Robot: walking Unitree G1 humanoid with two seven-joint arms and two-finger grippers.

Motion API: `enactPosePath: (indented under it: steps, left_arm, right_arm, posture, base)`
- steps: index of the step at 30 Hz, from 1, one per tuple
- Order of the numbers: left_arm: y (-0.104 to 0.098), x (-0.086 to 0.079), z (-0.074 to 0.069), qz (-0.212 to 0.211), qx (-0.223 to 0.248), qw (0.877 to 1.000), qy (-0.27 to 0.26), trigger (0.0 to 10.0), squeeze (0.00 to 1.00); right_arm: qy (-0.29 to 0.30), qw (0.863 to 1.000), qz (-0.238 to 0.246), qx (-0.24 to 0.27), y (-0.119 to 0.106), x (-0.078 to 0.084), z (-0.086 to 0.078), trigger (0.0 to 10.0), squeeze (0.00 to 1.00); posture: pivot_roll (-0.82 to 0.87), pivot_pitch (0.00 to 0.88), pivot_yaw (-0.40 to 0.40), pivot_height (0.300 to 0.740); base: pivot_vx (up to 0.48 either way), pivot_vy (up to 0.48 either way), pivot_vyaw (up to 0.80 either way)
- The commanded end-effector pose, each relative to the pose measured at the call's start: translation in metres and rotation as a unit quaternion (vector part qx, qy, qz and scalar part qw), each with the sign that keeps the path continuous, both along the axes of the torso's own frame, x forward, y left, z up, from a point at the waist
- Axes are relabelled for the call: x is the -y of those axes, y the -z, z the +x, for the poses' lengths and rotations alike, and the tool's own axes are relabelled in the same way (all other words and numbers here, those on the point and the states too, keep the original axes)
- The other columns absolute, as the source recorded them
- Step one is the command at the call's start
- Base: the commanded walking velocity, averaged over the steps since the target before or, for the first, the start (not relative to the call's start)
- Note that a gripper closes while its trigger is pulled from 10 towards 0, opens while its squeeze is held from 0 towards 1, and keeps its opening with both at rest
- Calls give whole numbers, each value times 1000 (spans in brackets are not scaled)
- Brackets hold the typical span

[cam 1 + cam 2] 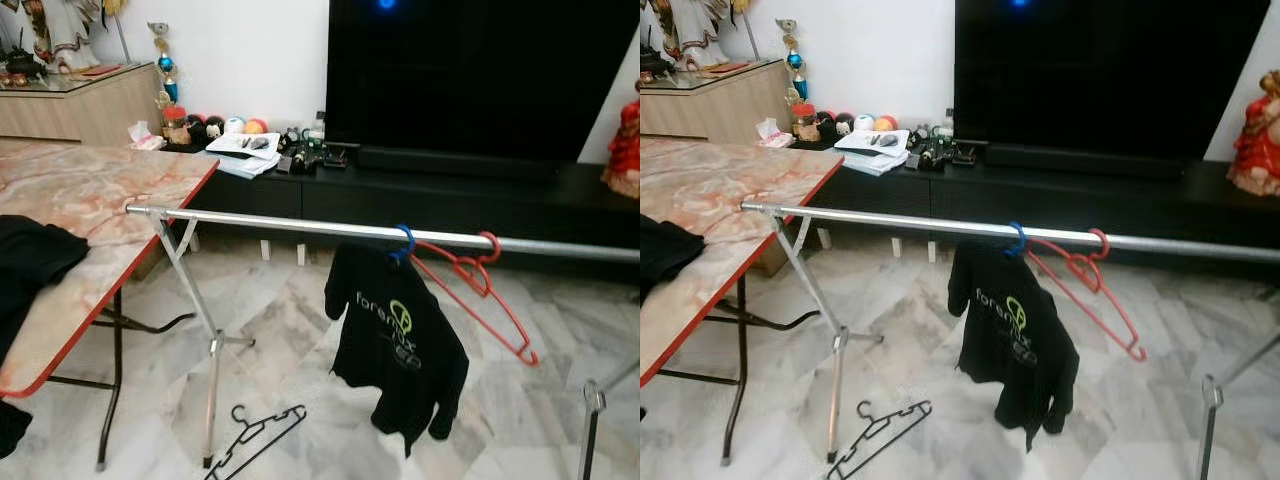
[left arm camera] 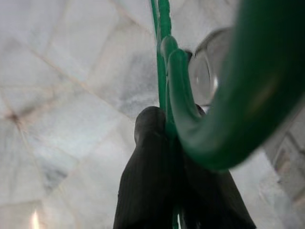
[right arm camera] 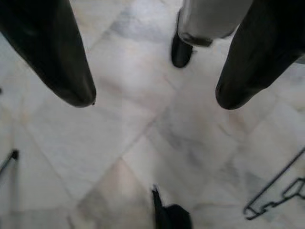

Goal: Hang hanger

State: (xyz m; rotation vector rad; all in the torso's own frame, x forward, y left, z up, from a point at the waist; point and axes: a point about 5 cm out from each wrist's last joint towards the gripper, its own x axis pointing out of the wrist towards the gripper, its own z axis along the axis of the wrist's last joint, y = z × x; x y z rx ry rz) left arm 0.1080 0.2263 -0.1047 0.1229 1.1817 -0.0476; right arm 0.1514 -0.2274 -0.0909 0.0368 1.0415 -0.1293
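A green plastic hanger point(image 2: 167, 86) is pinched at its neck, just under the curved hook, between the closed black fingers point(image 2: 147, 181) of the left end effector point(image 2: 174, 138), above the marble floor. The silver rail point(image 1: 300, 226) runs level on its stand, already carrying a blue hanger point(image 1: 405, 241) with a black T-shirt and an empty red hanger point(image 1: 470, 280).

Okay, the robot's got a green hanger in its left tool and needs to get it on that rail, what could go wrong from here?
1. The left tool pinches the green plastic hanger near its hook, so the hanger might twist or slip on the way to the rail.
2. The silver metal rail already carries a black printed T-shirt on a blue hook and an empty red plastic hanger; hooking close to them could tangle or knock them.
3. A black wire hanger lies on the marble floor by the rack's leg, a possible trip hazard.
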Motion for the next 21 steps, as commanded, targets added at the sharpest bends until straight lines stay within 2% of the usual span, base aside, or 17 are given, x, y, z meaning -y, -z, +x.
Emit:
enactPosePath:
  steps: [1,10,21]
  left_arm:
    - [0,2,2,-1,1,1000,3,10000,0]
    - [0,1,2,1,1,1000,4,10000,0]
    - [-1,2,3,-2,13,1000,-6,10000,0]
  right_arm:
    - [0,1000,-12,-1,-2,9,-2,10000,0]
    - [-6,1000,-10,-2,-2,9,-1,10000,0]
    - [-11,1000,-11,-4,-2,9,0,10000,0]
  posture:
    - [61,0,-38,740]
    - [61,0,-38,740]
    - [61,0,-39,740]
  base:
    - [394,0,0]
    - [363,0,0]
    - [44,0,0]
